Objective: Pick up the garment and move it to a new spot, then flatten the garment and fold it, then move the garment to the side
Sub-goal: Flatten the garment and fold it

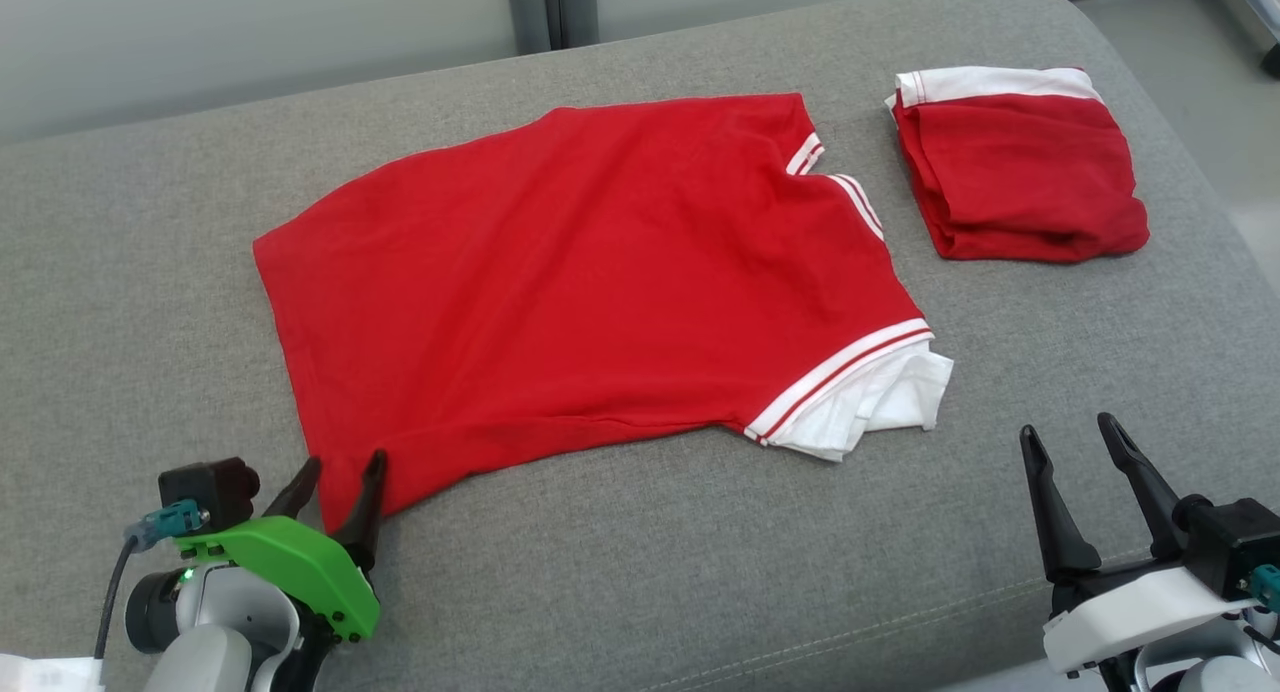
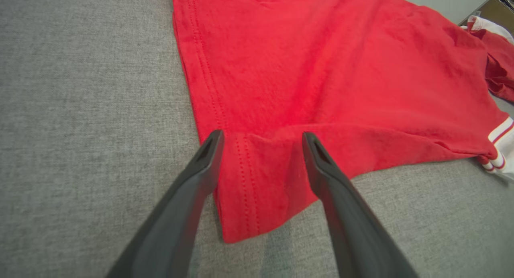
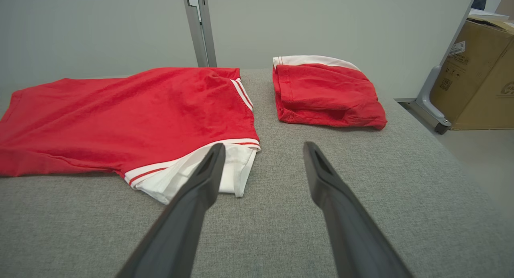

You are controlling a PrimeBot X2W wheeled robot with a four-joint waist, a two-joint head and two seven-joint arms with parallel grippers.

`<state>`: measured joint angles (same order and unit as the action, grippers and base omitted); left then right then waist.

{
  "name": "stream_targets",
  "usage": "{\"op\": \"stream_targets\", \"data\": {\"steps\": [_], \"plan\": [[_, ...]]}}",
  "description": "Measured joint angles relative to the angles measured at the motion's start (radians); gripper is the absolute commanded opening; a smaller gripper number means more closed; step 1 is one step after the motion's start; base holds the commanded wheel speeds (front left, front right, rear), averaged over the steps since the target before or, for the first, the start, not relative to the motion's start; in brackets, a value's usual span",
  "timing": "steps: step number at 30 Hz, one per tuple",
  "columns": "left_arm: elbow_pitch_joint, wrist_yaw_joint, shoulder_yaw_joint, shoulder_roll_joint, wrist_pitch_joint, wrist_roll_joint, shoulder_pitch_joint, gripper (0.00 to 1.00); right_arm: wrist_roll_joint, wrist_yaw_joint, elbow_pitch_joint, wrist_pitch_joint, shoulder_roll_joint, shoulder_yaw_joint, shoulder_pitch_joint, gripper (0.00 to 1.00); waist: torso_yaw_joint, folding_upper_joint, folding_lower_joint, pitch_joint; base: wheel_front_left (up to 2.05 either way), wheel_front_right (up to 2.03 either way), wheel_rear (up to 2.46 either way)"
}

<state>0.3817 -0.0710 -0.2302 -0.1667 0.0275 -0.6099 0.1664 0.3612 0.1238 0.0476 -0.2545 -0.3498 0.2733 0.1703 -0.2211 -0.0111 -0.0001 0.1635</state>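
Observation:
A red garment (image 1: 590, 272) with white striped trim lies spread on the grey cushioned surface (image 1: 650, 572), a white part poking out at its near right corner (image 1: 880, 402). My left gripper (image 1: 340, 467) stands open at the garment's near left corner, its fingers straddling the hemmed corner (image 2: 257, 177) without closing on it. My right gripper (image 1: 1075, 442) is open above bare cushion, to the right of the white corner (image 3: 200, 177) and apart from it. The garment (image 3: 128, 113) lies ahead and to the left in the right wrist view.
A second red and white garment (image 1: 1020, 172) lies folded at the far right of the cushion, also in the right wrist view (image 3: 325, 93). A grey wall with a metal post (image 3: 198, 27) stands behind. A cardboard box (image 3: 478, 77) sits on the floor past the right edge.

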Motion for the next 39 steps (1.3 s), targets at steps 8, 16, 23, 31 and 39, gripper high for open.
{"op": "stream_targets", "data": {"steps": [8,16,23,31,39], "plan": [[0.052,0.0,0.001,0.001,0.007,0.0,0.012,1.0,0.0,0.0,-0.001,0.0,0.005,-0.003,0.0,1.0,0.009,0.0,0.0,0.004,0.0,0.0,0.0],[0.093,-0.01,-0.013,0.025,0.007,-0.001,0.037,0.62,0.0,0.0,-0.002,0.0,0.01,-0.01,0.0,1.0,0.025,0.0,0.0,0.004,0.0,0.0,0.0],[0.124,-0.019,-0.026,0.027,-0.006,-0.003,0.044,0.18,0.0,0.0,-0.006,0.0,0.011,-0.014,0.0,1.0,0.035,0.0,0.0001,0.003,0.0,0.0,0.0],[0.044,-0.044,-0.058,0.016,-0.095,0.01,0.065,0.0,0.0,0.0,-0.013,0.0,0.024,-0.034,0.005,1.0,0.054,0.0,0.0,-0.005,0.0,0.0,0.0],[-0.054,-0.053,-0.156,-0.044,-0.145,0.026,-0.003,0.0,0.0,0.0,-0.019,0.0,0.028,-0.054,0.028,1.0,0.089,0.0,0.0001,-0.01,0.0,0.0,0.0]]}}
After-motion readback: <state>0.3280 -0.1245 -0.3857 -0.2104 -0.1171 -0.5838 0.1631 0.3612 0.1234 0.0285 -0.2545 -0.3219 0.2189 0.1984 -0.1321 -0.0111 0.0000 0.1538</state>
